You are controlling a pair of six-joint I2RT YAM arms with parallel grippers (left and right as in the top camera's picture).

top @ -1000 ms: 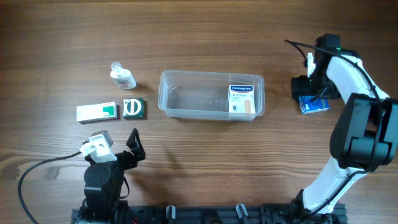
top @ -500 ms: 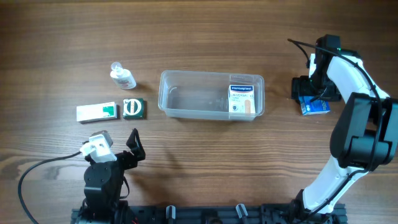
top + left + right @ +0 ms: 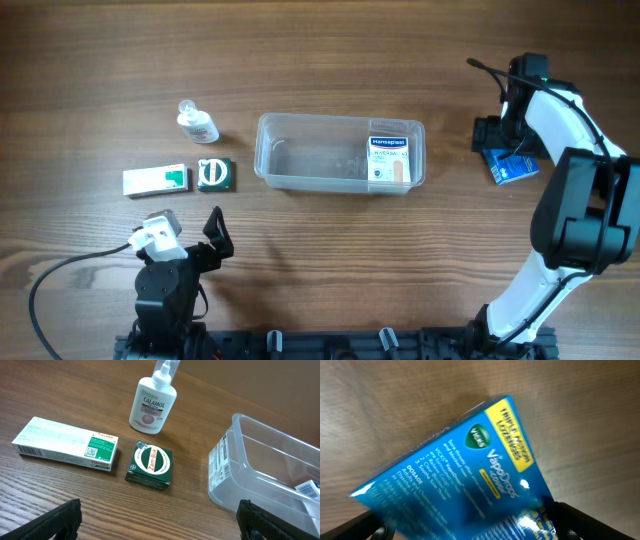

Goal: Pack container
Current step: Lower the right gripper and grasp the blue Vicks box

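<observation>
Clear container (image 3: 300,152) upright at table centre; plaster box inside, right end.

The container (image 3: 340,152) sits near the middle of the table (image 3: 330,50), its long sides running left to right. Inside it, against its right end, is a plaster box (image 3: 389,160). Left of the container, a little nearer the far edge, stands a bottle (image 3: 197,123). In front of the bottle lies a square box (image 3: 215,174), and just beside that, on its left and not touching, a long carton (image 3: 156,180). Well right of the container, toward the right edge, lies a lozenge box (image 3: 513,167), with my right gripper (image 3: 495,140) at its far-left corner. My left gripper (image 3: 186,238) hangs near the front edge, in front of the carton and square box.
</observation>
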